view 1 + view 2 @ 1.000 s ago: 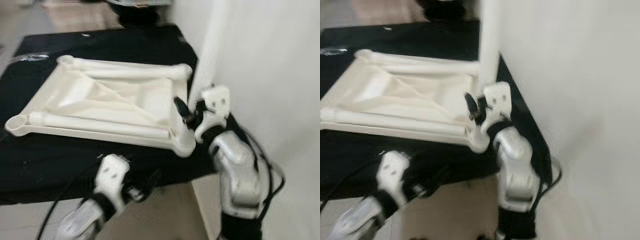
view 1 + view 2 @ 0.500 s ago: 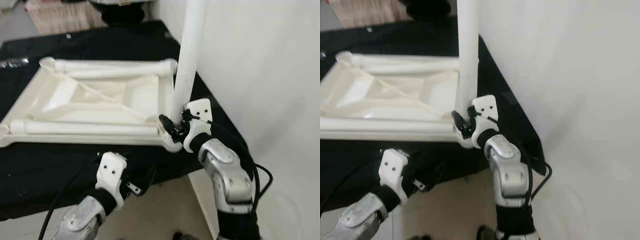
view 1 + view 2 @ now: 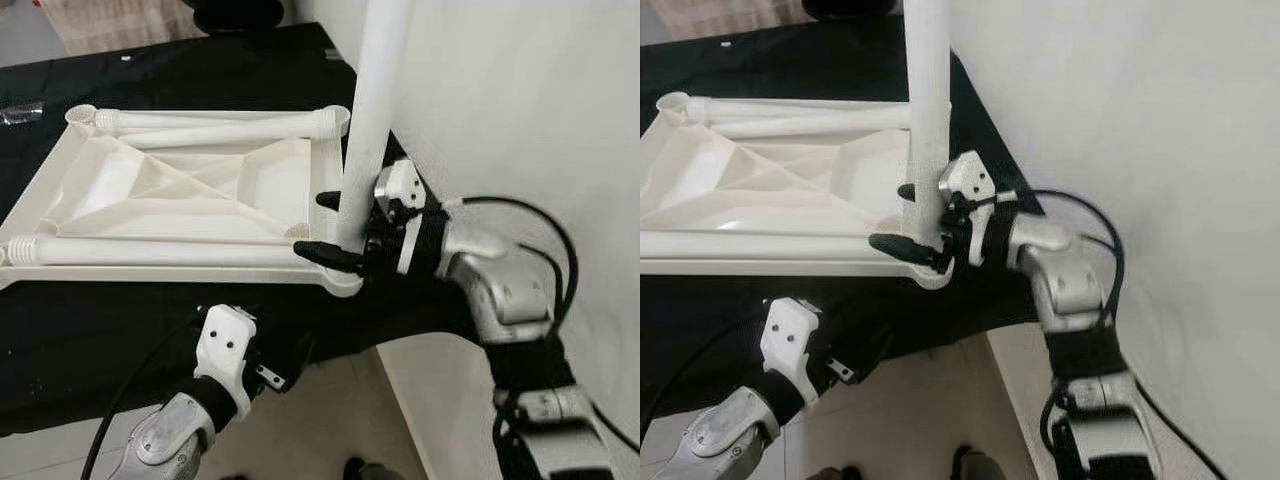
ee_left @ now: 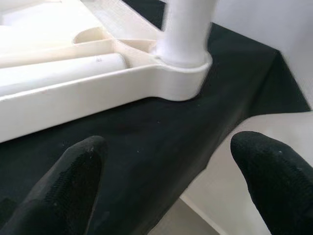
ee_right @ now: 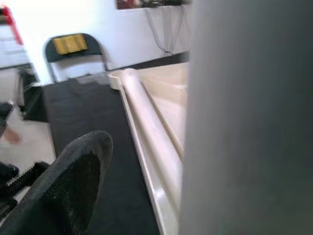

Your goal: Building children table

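Note:
A cream plastic table top (image 3: 200, 185) lies upside down on a black-covered surface (image 3: 100, 320). One white leg (image 3: 365, 120) stands upright in its near right corner socket (image 4: 181, 81). Loose legs lie along its near side (image 3: 160, 252) and far side (image 3: 220, 130). My right gripper (image 3: 312, 225) reaches in from the right, open, with one finger in front of the standing leg's base and one behind it. In the right wrist view a gap shows between the finger (image 5: 68, 186) and the leg (image 5: 244, 117). My left gripper (image 4: 166, 171) is open, low in front of the surface's edge, facing that corner.
A white wall (image 3: 520, 100) rises close on the right of the leg and my right arm. The surface's near edge (image 3: 150, 395) drops to a beige floor (image 3: 330, 430). A dark object (image 3: 235, 12) stands at the far end. A black chair (image 5: 73, 46) stands farther off.
The camera has shifted. My right forearm has swung out to the right and turned level, and its fingers now reach around the upright leg's base. The left arm has hardly moved.

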{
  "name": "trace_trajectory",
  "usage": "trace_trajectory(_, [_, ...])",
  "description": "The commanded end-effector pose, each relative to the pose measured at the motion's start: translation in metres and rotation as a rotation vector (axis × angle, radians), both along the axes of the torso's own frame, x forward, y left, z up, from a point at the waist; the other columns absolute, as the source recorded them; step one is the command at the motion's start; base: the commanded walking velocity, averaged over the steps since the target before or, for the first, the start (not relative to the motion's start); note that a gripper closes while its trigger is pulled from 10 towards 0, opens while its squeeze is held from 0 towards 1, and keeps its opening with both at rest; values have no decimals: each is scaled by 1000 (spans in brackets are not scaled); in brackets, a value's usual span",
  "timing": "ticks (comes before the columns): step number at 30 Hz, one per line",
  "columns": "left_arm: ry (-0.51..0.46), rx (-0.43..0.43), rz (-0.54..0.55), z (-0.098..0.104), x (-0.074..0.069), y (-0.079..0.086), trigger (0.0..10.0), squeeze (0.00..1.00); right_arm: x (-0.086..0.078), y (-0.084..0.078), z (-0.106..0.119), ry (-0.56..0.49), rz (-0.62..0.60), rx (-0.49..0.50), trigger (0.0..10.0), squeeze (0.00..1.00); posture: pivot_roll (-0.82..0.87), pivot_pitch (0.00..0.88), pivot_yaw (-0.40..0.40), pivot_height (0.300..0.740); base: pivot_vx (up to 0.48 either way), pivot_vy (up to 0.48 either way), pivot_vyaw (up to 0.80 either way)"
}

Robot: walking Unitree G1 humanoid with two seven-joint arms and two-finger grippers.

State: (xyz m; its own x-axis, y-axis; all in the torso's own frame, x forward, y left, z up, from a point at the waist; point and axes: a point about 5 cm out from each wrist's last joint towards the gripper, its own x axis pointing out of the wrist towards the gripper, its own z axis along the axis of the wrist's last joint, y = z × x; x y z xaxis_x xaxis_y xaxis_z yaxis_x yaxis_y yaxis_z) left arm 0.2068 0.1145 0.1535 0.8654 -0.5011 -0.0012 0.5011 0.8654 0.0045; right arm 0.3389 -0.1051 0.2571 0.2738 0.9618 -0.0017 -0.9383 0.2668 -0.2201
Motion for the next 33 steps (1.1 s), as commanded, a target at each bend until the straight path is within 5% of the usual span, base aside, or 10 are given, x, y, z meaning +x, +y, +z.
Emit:
trace_trajectory(1, [9,1,2,0,-3,0,10000,0,1,2,3,-7,74,-8,10000,0,88,244,-34,740,0,0,0])
trace_trajectory(3, [9,1,2,0,-3,0,10000,0,3,1,5,-9,111,-17,10000,0,88,244,-34,740,0,0,0])
trace_trajectory(4, [11,1,2,0,-4,0,10000,0,6,-2,8,3,172,-38,2392,0,92,245,-38,740,0,0,0])
trace_trajectory(6, [13,2,3,-1,-5,0,10000,0,9,-5,12,22,236,-56,2392,0,92,245,-38,740,0,0,0])
trace_trajectory(7, [14,2,4,-1,-5,0,10000,0,9,-6,11,30,260,-70,0,0,96,244,-40,740,0,0,0])
trace_trajectory(23, [25,-1,4,-2,-11,0,10000,0,13,-18,-4,42,106,-31,0,0,79,249,-44,740,0,0,0])
trace_trajectory(27, [25,-6,7,-2,-11,-1,10000,0,-1,-15,-31,105,-100,-18,0,0,71,253,-56,740,0,0,0])
trace_trajectory(28, [25,-7,10,-2,-11,0,10000,0,-2,-10,-52,142,-489,-7,0,0,59,258,-53,740,0,0,0])
trace_trajectory(30, [25,-7,10,-2,-11,0,10000,0,-2,-10,-52,142,-489,-7,0,0,59,258,-53,740,0,0,0])
trace_trajectory(33, [23,-7,9,-2,-7,2,10000,0,-32,2,-77,185,-831,31,0,0,28,252,-29,740,0,0,0])
